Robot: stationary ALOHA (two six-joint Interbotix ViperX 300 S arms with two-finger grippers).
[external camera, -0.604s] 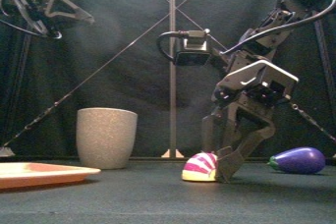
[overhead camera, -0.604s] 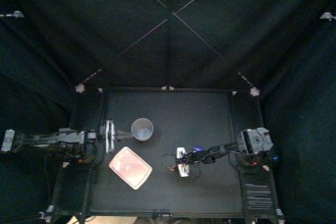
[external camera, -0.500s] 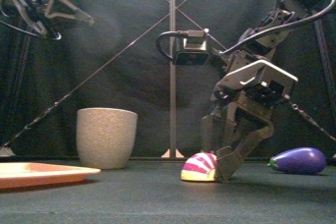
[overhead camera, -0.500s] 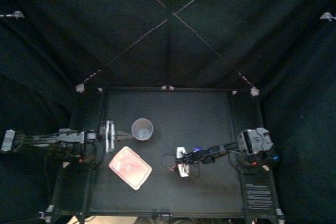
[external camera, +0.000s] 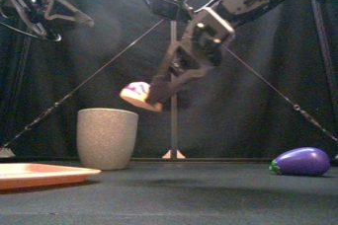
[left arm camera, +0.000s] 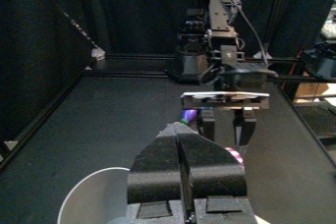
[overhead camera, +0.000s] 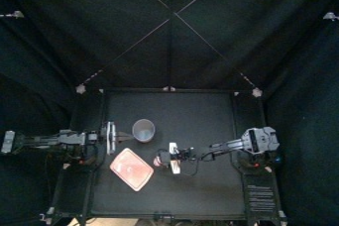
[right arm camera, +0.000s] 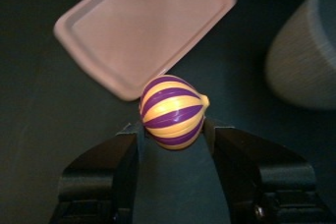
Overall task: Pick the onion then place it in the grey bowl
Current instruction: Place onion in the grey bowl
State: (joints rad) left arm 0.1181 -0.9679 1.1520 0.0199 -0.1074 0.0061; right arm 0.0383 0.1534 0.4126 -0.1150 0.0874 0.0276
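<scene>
The right gripper [external camera: 156, 99] has its jaws clamped on the purple-and-yellow striped toy onion [external camera: 137, 94], which is up in the air, higher than the rim of the tall grey speckled cup [external camera: 107, 137]. In the top view it isn't over the mouth though. It's beside the flat pink tray [overhead camera: 131, 169], nearer the front. Best bet imo: carry it back and left until it's centred over the opening, then lower a bit before releasing so it doesn't clip the rim. The left gripper [left arm camera: 186, 164] is parked at the left, jaws closed.
</scene>
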